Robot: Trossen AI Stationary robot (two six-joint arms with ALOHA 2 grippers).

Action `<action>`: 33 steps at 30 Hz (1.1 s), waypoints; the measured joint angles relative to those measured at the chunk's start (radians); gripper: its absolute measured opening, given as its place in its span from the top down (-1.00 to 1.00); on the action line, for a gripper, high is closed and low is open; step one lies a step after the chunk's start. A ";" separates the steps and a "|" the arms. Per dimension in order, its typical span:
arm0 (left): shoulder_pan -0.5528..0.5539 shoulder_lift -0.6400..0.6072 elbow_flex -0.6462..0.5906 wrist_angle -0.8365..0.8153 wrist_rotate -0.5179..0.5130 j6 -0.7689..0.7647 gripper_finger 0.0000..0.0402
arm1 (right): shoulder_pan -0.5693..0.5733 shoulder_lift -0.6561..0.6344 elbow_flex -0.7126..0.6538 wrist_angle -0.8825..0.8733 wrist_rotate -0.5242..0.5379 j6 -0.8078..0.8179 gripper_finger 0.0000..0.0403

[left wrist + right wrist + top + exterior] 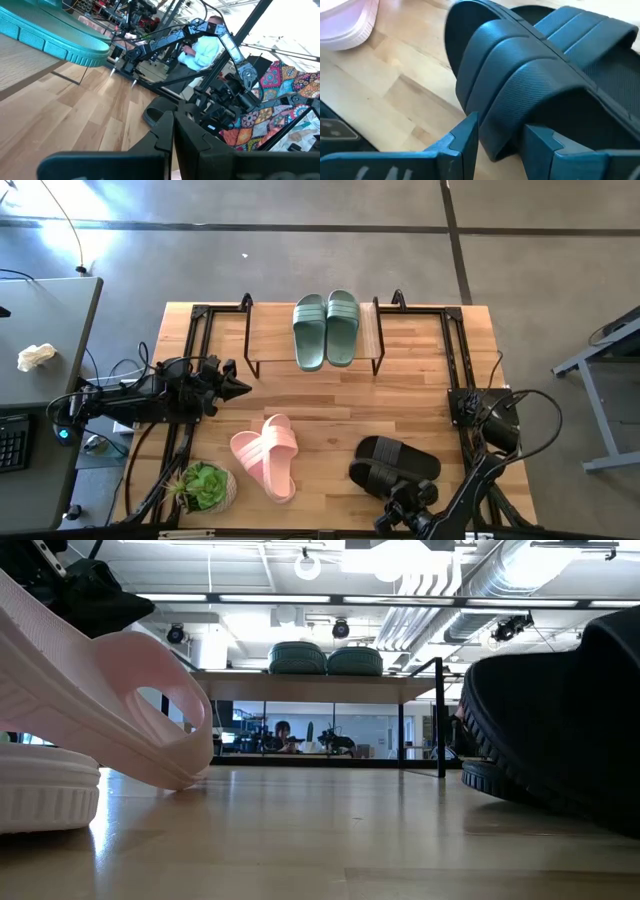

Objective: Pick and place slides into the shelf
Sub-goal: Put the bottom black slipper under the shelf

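Note:
The sage green slides [326, 328] lie side by side on the shelf [270, 330], whose plank [300, 680] shows far back in the low view. The pink slides [268, 455] sit left of centre, one leaning on the other [100, 700]. The black slides [395, 463] lie together near the table's right near corner. My right gripper [403, 498] is at their near edge, part open around one's strap. My left gripper [245, 387] hovers shut at the table's left, between shelf and pink pair [172, 135]. My right gripper [500, 142] has the side end of a black slide's ribbed strap [502, 115] between its two fingers, one finger [467, 135] on each side. It comes from the table's near side, slanting down. The black pair still lies on the table.
A small potted plant [205, 485] stands at the near left corner. Black frame rails [190, 360] run along the table's left and right sides. Bare wood lies between the shelf and the two pairs. A person [205, 45] sits beyond the table in the left wrist view.

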 joint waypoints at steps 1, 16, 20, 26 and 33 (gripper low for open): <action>0.000 0.000 0.000 0.000 0.000 0.000 0.99 | -0.004 0.000 0.000 -0.003 0.001 -0.002 0.42; 0.000 0.000 0.000 0.000 -0.001 0.000 0.99 | -0.032 0.000 0.000 -0.013 0.068 -0.035 0.96; 0.000 0.000 0.000 0.001 0.010 0.009 0.99 | -0.032 0.000 0.000 -0.007 0.091 -0.042 0.98; 0.000 0.000 0.000 0.098 0.144 0.101 0.99 | -0.032 -0.004 0.071 -0.080 0.163 -0.059 0.99; 0.000 0.000 0.000 0.350 0.301 0.291 0.99 | -0.051 -0.026 0.259 -0.195 0.320 -0.221 1.00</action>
